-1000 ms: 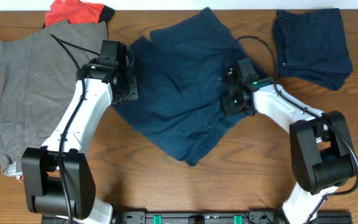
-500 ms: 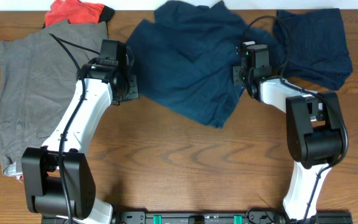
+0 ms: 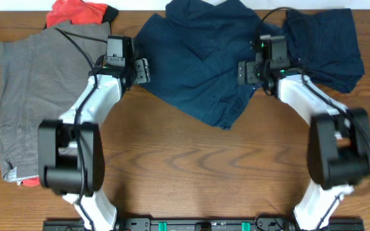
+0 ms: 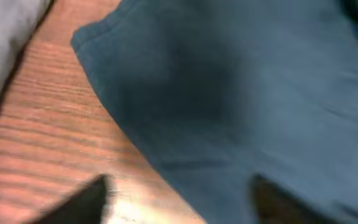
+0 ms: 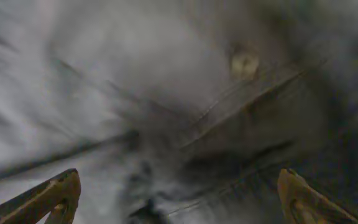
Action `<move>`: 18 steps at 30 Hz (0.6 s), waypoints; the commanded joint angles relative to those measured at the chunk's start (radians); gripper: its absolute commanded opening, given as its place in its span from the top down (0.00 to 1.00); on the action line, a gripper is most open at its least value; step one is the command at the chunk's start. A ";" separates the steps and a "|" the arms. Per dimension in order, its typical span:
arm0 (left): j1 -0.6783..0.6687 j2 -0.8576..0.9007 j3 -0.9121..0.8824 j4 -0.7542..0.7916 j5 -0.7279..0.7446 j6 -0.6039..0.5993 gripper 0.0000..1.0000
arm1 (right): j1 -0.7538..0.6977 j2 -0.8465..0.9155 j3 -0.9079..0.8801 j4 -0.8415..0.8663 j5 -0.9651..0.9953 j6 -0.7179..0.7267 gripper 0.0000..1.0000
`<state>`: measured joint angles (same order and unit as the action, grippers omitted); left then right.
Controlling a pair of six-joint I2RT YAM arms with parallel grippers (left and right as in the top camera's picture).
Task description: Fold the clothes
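The dark navy shorts (image 3: 201,61) lie bunched and folded over at the back middle of the table. My left gripper (image 3: 142,68) sits at their left edge and stands open; in the left wrist view its gripper (image 4: 179,208) spans the cloth's edge (image 4: 229,93) and bare wood, holding nothing. My right gripper (image 3: 244,72) is over the shorts' right side, also open; in the blurred right wrist view its gripper (image 5: 179,199) stands wide above the cloth, near a button (image 5: 244,62). Grey shorts (image 3: 34,96) lie at the left, with a red-orange garment (image 3: 76,11) behind them.
A second navy garment (image 3: 323,48) lies folded at the back right, just beside my right arm. The wooden table (image 3: 191,167) shows bare in front of the shorts. Black cables run over both arms.
The navy shorts have been slid from the middle toward the back. Both grippers have let go of the cloth and opened. The left gripper has shifted toward the back.
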<state>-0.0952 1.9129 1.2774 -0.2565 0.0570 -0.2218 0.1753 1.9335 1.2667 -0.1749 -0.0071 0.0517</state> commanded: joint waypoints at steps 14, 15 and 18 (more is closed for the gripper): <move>0.064 0.174 0.029 0.240 0.040 -0.196 0.02 | 0.095 -0.301 0.010 -0.145 -0.020 0.003 0.01; 0.064 0.183 0.029 0.247 0.040 -0.198 0.04 | 0.098 -0.301 0.010 -0.150 -0.020 0.003 0.01; 0.064 0.210 0.029 0.263 0.040 -0.203 0.08 | 0.103 -0.301 0.010 -0.156 -0.020 0.002 0.01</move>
<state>-0.0319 2.0792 1.2816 0.0013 0.0978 -0.4080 0.2516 1.6260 1.2778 -0.3260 -0.0261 0.0517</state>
